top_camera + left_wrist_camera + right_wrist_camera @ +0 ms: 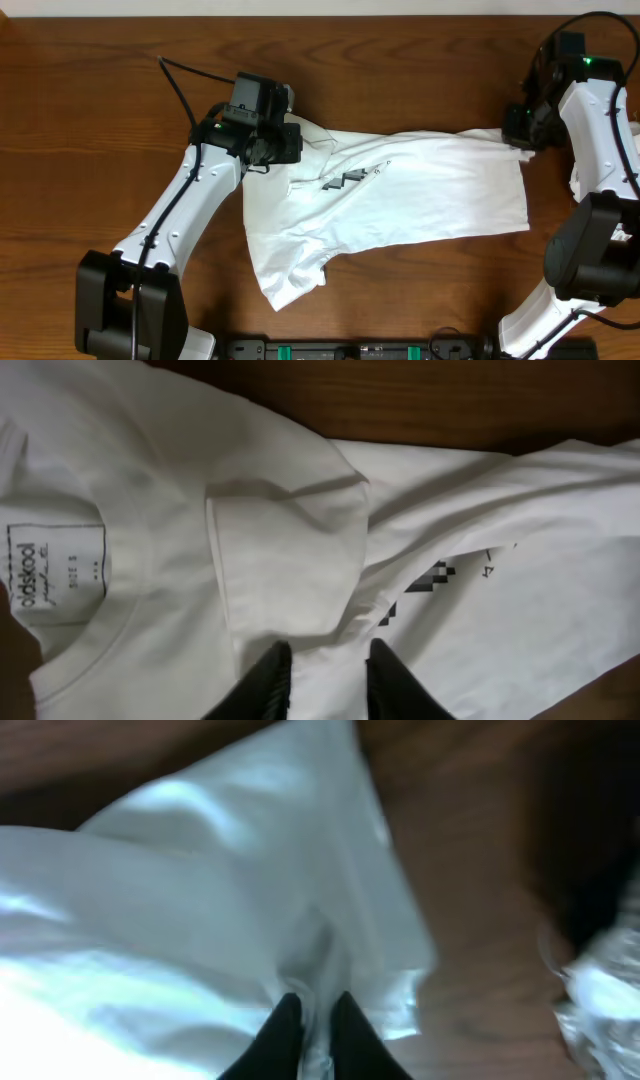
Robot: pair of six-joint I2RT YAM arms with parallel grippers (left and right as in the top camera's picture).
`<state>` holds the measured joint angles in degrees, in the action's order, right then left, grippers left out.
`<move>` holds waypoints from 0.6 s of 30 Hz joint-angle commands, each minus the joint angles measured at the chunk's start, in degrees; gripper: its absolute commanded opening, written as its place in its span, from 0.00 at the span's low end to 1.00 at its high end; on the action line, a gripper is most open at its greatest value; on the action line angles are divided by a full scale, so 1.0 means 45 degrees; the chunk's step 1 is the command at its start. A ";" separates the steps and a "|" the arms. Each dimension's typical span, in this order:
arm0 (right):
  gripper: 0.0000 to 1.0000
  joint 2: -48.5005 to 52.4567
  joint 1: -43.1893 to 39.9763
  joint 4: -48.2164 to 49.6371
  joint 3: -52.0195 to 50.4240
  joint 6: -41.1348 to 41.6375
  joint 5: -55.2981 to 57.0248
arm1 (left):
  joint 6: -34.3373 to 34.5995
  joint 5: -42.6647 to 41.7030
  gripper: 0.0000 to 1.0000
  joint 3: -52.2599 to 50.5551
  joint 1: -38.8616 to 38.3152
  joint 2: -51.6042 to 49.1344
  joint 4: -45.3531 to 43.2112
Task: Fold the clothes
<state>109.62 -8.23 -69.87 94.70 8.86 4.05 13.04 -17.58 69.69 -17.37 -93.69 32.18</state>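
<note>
Right gripper (312,1025) pinches the white shirt (420,190) hem, left gripper (330,678) is open above the shirt; wooden table (90,90) shows all around.

neck label (55,575) inside white T-shirt (280,510), printed "oldskool", smaller lines unreadable

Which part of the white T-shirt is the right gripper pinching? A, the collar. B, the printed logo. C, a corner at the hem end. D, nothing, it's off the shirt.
C: in the overhead view the right gripper sits at the T-shirt corner farthest from the collar, and its wrist view shows white cloth bunched in its grip.
</note>
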 commanded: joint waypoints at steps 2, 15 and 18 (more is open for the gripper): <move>0.20 0.0029 -0.0039 -0.0049 0.0029 0.0670 0.1117 | -0.0180 0.0112 0.33 -0.0044 -0.0019 -0.0121 0.0223; 0.50 0.0034 0.0015 0.0806 0.0024 0.0063 -0.0695 | -0.0165 -0.0024 0.59 -0.0058 -0.0015 -0.1928 -0.0325; 0.52 0.0034 0.0015 0.0981 0.0015 -0.0053 -0.1467 | -0.0107 -0.0316 0.60 -0.0058 -0.0015 -0.2613 -0.0850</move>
<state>109.62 -8.23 -65.82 94.70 10.02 2.44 13.02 -17.98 69.69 -17.37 -102.96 29.47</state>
